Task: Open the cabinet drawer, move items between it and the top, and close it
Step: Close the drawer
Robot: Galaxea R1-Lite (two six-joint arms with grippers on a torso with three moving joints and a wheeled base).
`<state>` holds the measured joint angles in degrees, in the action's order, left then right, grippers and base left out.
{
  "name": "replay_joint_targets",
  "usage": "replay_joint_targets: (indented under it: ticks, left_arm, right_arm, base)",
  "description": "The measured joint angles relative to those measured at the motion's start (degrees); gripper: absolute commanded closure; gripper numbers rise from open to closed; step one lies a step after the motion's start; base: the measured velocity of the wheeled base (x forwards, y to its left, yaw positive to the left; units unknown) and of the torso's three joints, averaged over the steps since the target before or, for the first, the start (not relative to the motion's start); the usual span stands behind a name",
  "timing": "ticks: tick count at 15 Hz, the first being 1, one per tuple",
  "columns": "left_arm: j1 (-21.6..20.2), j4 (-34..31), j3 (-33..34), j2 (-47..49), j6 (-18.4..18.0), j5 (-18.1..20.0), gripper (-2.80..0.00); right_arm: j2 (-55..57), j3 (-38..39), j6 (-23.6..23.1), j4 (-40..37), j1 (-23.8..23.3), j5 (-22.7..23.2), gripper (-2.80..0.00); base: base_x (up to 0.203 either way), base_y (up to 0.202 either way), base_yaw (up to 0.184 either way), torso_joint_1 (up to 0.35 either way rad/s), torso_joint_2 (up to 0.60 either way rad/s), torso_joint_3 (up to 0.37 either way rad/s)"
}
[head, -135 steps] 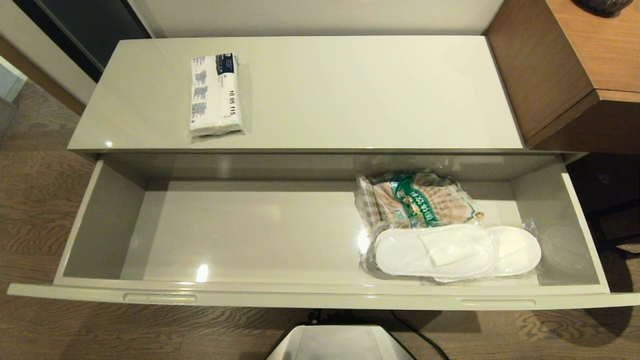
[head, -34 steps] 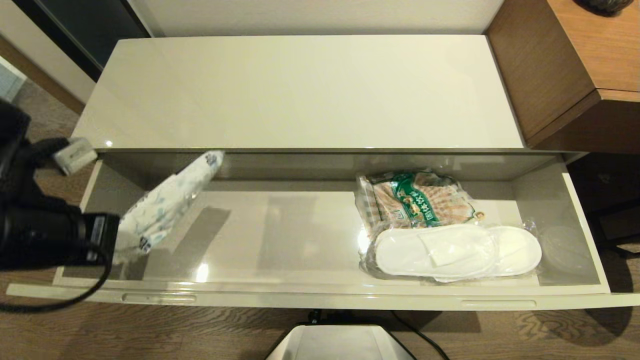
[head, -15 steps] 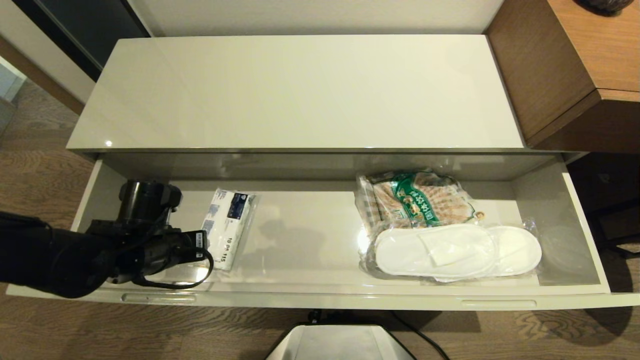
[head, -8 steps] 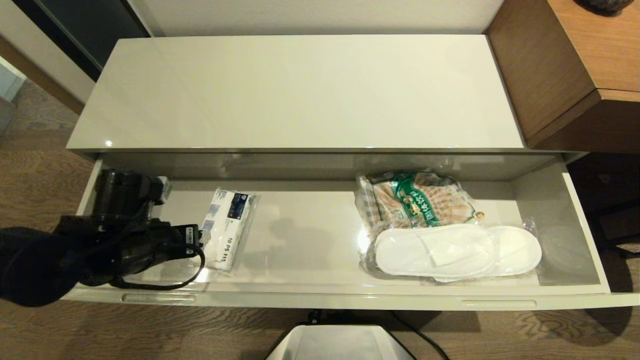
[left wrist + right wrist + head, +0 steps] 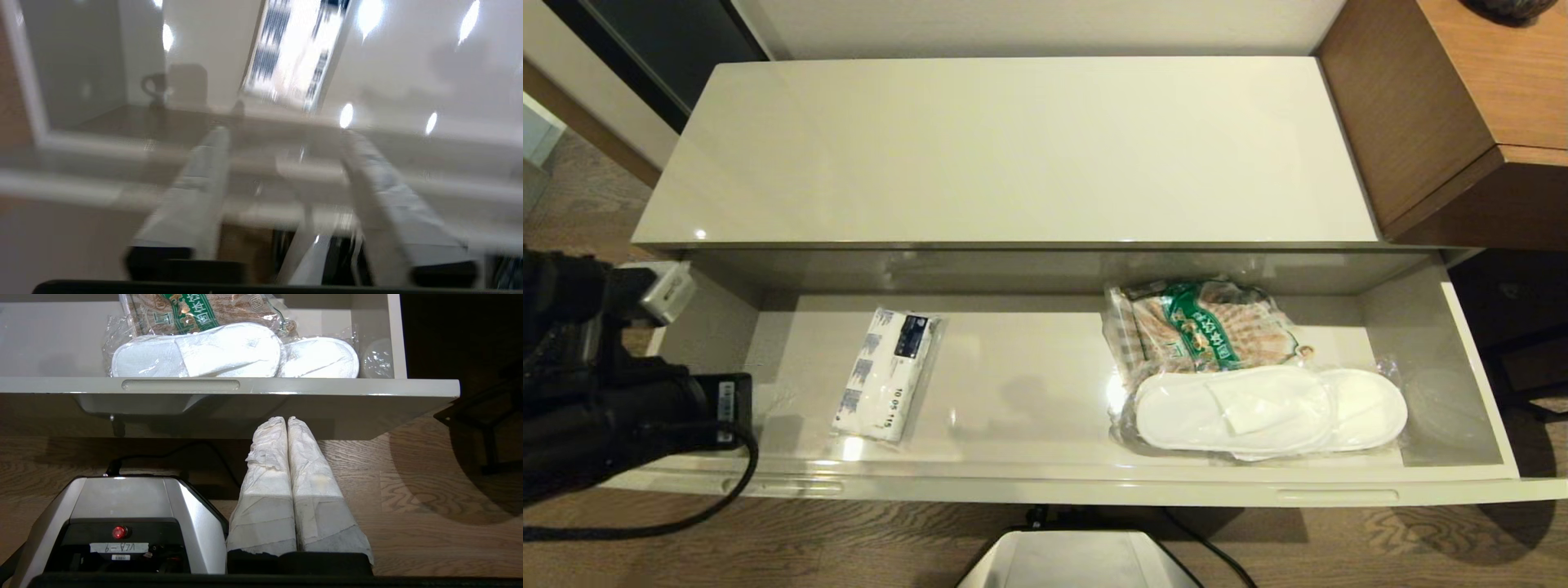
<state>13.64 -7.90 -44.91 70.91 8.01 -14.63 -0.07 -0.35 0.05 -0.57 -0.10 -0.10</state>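
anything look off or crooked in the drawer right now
Nothing is spilled or damaged. The white pack lies slightly askew on the drawer floor, and the wrapped slippers overlap the brown-and-green packet.

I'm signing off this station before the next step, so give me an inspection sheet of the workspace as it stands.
Surface: the top of the cabinet is glossy cream, nothing on it.
Job's things: the drawer stands pulled open; the white pack lies flat in its left part; the wrapped slippers lie in its right part.
Clutter: a brown and green packet lies behind the slippers, partly under them.
Grippers: left gripper open, empty, at the drawer's left end; right gripper shut, parked below the drawer front.
Cables: a black cable loops from the left arm.
Surroundings: wood-grain floor, brown desk unit at right.
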Motion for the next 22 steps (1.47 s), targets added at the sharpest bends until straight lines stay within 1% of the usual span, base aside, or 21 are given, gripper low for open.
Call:
replay_joint_targets:
  ticks: [3,5,6,8,10,12,14,16,17,18,20,22]
  left_arm:
    - [0.54,-7.2,3.95,-7.19,-0.1,0.69,0.0]
    - [1.01,-12.48,9.09,-11.71,0.23,2.15,0.0]
    - [1.12,-13.81,11.66,-13.4,0.28,3.1,0.0]
    - [1.16,-13.38,18.77,-15.19,1.12,5.77,0.0]
    - [1.23,-9.44,23.57,-13.66,3.96,8.72,0.0]
    - [1.13,-3.32,25.3,-8.94,7.36,9.67,0.0]
    - [1.13,5.33,25.62,-2.58,10.19,9.81,0.0]
    - [1.13,13.86,24.45,3.52,11.5,9.53,0.0]
    - [1.13,16.88,23.18,6.41,12.03,9.04,0.0]
    - [1.13,18.43,21.81,8.83,12.53,8.74,0.0]
    - [1.13,18.21,18.63,12.93,13.19,8.48,0.0]
    - [1.07,17.56,13.6,16.21,15.29,7.66,0.0]
  right_arm:
    - [0.0,0.0,0.02,-0.02,0.0,0.01,0.0]
    - [0.0,0.0,0.03,-0.02,0.0,0.0,0.0]
    - [0.0,0.0,0.02,-0.02,0.0,-0.01,0.0]
    - [0.0,0.0,0.05,-0.05,0.0,-0.03,0.0]
    - [0.0,0.0,0.05,-0.02,0.0,-0.06,0.0]
    - [0.0,0.0,0.04,-0.05,0.0,-0.06,0.0]
    - [0.0,0.0,0.06,-0.05,0.0,-0.09,0.0]
    - [0.0,0.0,0.05,-0.05,0.0,-0.06,0.0]
    - [0.0,0.02,0.05,-0.05,0.0,-0.11,0.0]
    - [0.0,0.02,0.05,-0.05,0.0,-0.1,0.0]
    - [0.0,0.02,0.05,-0.01,0.0,-0.09,0.0]
    - [0.0,0.02,0.05,-0.04,0.0,-0.04,0.0]
  base:
    - [0.0,0.0,0.0,0.0,0.0,0.0]
    - [0.0,0.0,0.0,0.0,0.0,0.0]
    - [0.0,0.0,0.0,0.0,0.0,0.0]
    - [0.0,0.0,0.0,0.0,0.0,0.0]
    - [0.0,0.0,0.0,0.0,0.0,0.0]
    - [0.0,0.0,0.0,0.0,0.0,0.0]
    - [0.0,0.0,0.0,0.0,0.0,0.0]
    - [0.0,0.0,0.0,0.0,0.0,0.0]
    - [0.0,0.0,0.0,0.0,0.0,0.0]
    - [0.0,0.0,0.0,0.0,0.0,0.0]
    - [0.0,0.0,0.0,0.0,0.0,0.0]
    - [0.0,0.0,0.0,0.0,0.0,0.0]
